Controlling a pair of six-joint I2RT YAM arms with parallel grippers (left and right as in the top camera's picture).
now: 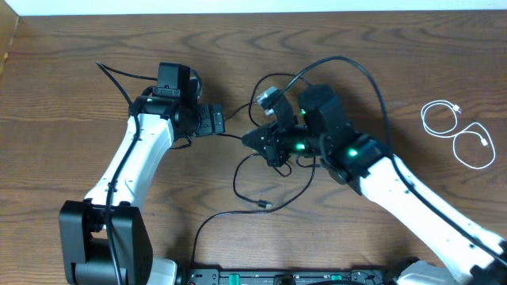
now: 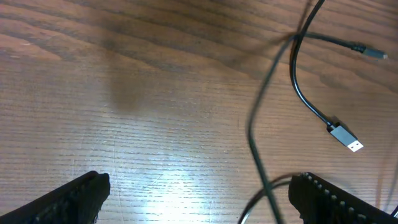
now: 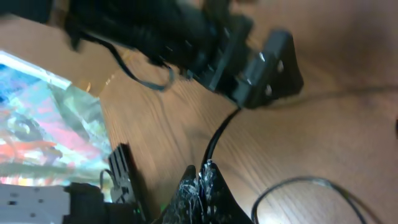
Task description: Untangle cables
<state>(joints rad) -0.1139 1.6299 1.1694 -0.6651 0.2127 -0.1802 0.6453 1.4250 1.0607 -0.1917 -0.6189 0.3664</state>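
Snag risk at the pinched black cable [image 3: 217, 134].
Your right claw [image 3: 200, 180] is clamped shut on it mid-table [image 1: 71, 95]; your left claw [image 2: 199, 183] gapes empty, a loose strand [image 2: 254, 140] crossing its jaws. Pull hard and that strand may catch there.

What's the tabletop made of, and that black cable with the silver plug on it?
The table looks like wood or wood-look laminate: grain lines, soft sheen under the light. The black cable seems sheathed in smooth rubber or plastic, bending freely. Its plug has a shiny, silvery metal tip on a silvery-grey body.
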